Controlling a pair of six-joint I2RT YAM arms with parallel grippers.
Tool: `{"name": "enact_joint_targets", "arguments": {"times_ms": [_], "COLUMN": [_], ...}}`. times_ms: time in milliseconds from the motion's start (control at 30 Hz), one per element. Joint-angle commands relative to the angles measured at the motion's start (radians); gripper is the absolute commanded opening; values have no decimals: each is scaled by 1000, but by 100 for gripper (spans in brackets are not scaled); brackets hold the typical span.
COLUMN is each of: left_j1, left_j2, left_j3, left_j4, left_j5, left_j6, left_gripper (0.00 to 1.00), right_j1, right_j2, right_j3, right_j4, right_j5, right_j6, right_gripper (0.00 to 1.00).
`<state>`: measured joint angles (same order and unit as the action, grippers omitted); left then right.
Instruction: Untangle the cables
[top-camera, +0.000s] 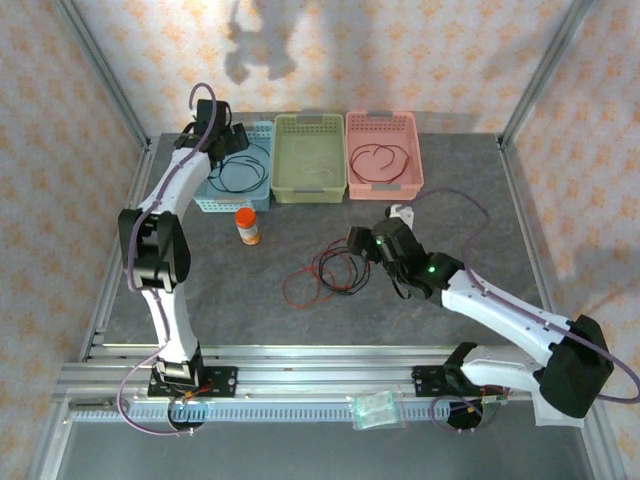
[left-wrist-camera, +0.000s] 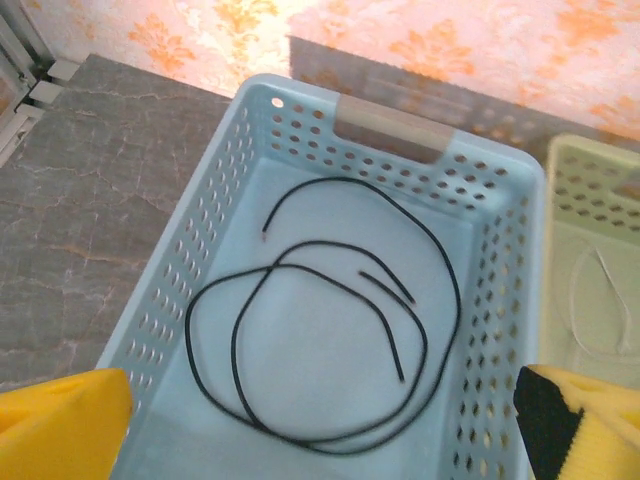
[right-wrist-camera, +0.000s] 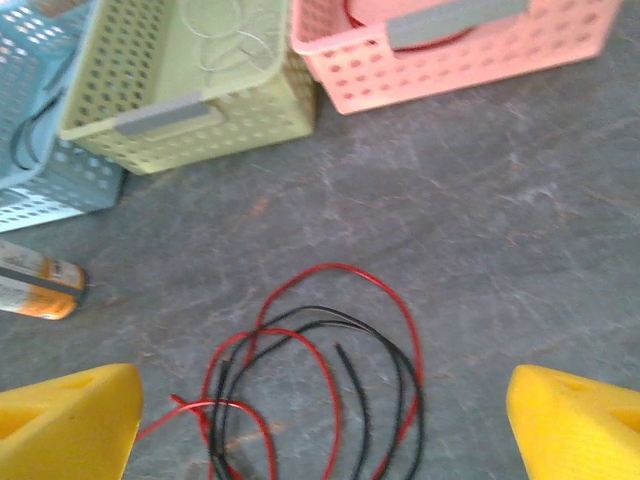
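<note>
A tangle of red and black cables (top-camera: 325, 272) lies on the grey table in front of the baskets. My right gripper (top-camera: 356, 244) hovers just right of it. In the right wrist view the tangled cables (right-wrist-camera: 330, 380) lie between and below the yellow fingertips (right-wrist-camera: 70, 425), and the right gripper (right-wrist-camera: 325, 425) is open and holds nothing. My left gripper (top-camera: 226, 136) hangs over the blue basket (top-camera: 214, 196). That basket (left-wrist-camera: 500, 300) holds a loose black cable (left-wrist-camera: 330, 330); the left gripper (left-wrist-camera: 325, 425) is open and empty above it. A dark red cable (top-camera: 378, 162) lies in the pink basket (top-camera: 382, 189).
A green basket (top-camera: 309, 192) between the blue and pink ones holds a thin pale wire (right-wrist-camera: 232, 38). An orange bottle (top-camera: 247, 226) stands in front of the blue basket, left of the tangle. Metal frame posts border the table.
</note>
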<state>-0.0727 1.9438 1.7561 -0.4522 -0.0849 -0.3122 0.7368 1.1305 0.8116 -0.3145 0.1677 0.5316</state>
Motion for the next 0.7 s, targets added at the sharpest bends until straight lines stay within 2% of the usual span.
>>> {"name": "enact_joint_targets", "arguments": {"times_ms": [0, 67, 167, 433, 600, 667], "left_j1": [-52, -81, -140, -388, -527, -565], "left_j2": [-117, -204, -358, -646, -754, -786], "left_j3": [-111, -218, -407, -722, -869, -925], "left_j4": [-5, 50, 178, 260, 292, 312], "left_j5": [-25, 16, 87, 40, -4, -9], "left_j6": [25, -3, -41, -63, -113, -144], "left_gripper": [99, 99, 99, 99, 98, 98], "right_j1": [-41, -80, -125, -138, -143, -143], "right_j2": [6, 22, 77, 238, 321, 355], "right_j3": [60, 81, 119, 201, 250, 269], "right_j4": [-111, -134, -171, -253, -263, -257], "right_j5": [0, -83, -189, -225, -256, -311], "right_j6": [39, 47, 28, -71, -96, -115], "right_gripper": [91, 89, 78, 65, 57, 54]}}
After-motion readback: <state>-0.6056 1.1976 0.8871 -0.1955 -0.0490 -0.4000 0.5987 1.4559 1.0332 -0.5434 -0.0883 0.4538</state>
